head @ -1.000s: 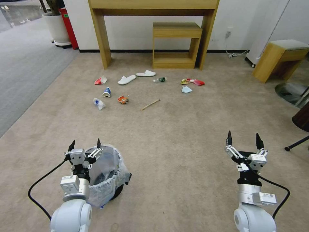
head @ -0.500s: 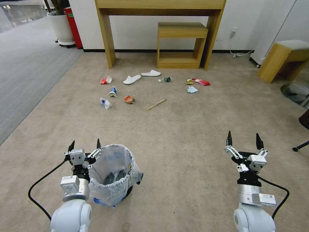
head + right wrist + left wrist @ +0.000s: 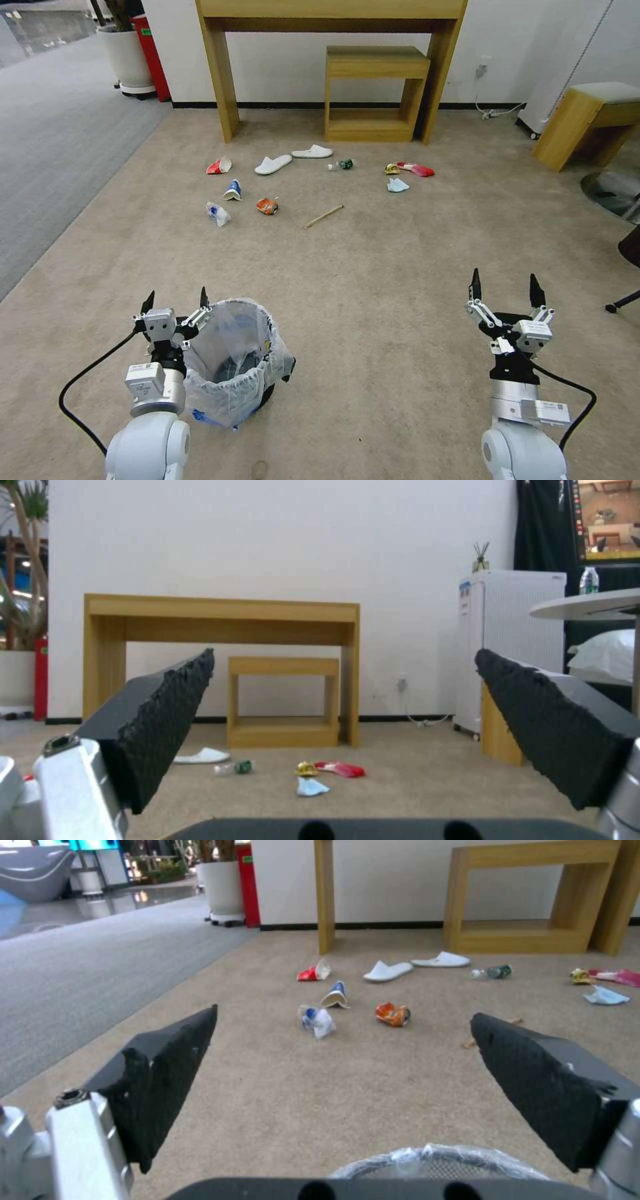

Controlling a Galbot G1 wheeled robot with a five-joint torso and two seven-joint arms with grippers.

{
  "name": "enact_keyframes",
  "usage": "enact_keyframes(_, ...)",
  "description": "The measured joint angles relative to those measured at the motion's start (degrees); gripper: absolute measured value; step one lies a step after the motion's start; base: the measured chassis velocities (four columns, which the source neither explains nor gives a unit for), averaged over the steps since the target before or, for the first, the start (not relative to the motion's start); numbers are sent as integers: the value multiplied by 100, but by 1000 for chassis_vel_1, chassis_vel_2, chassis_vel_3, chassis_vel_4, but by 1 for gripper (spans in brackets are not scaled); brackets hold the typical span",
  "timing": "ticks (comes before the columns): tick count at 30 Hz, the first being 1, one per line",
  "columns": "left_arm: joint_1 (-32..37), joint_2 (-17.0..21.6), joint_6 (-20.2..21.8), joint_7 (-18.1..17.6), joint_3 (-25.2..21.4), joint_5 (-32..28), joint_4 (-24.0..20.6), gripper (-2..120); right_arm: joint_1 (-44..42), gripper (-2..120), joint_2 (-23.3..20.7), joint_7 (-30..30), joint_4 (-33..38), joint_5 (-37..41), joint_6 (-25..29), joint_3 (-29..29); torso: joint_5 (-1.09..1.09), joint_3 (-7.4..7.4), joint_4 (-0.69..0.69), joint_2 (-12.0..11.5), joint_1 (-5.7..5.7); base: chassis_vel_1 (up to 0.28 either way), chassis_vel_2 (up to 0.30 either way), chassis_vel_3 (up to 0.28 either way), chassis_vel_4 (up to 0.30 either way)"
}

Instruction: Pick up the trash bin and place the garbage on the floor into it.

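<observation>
Down low, the left tool [image 3: 175, 300] hangs with its two black fingers spread wide and nothing between them. Just beside it, toward the robot's right, stands the small round black trash bin lined with a crinkled clear plastic bag [image 3: 235, 363]; the nearer fingertip sits at the bag's folded rim, though whether they touch I cannot tell. In the left wrist view a sliver of that bag rim [image 3: 437, 1160] shows beneath the gaping fingers. The right tool [image 3: 505, 285] is held well apart from the bin on the robot's other side, its fingers likewise spread and empty above the beige short-pile carpet floor [image 3: 373, 287].

Well ahead of both tools the litter lies scattered on the carpet: a crushed red-and-white paper cup [image 3: 218, 166], a blue-and-white cup [image 3: 233, 191], a crumpled clear plastic bottle [image 3: 218, 213], an orange crushed can [image 3: 267, 206], a wooden stick [image 3: 324, 216], two white slippers [image 3: 273, 164], a small green-capped bottle [image 3: 341, 165], a pale blue scrap of paper [image 3: 397, 185] and a red wrapper [image 3: 417, 169]. Beyond them stands a pale wooden bench [image 3: 331, 40] against the white wall.
</observation>
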Motion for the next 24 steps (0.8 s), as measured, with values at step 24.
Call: enact_keyframes(24, 80, -19, -112, 2, -10, 49, -74, 100, -113, 100, 41, 7, 108, -88, -20, 34, 0, 0, 0, 0, 0, -27, 26, 28, -28)
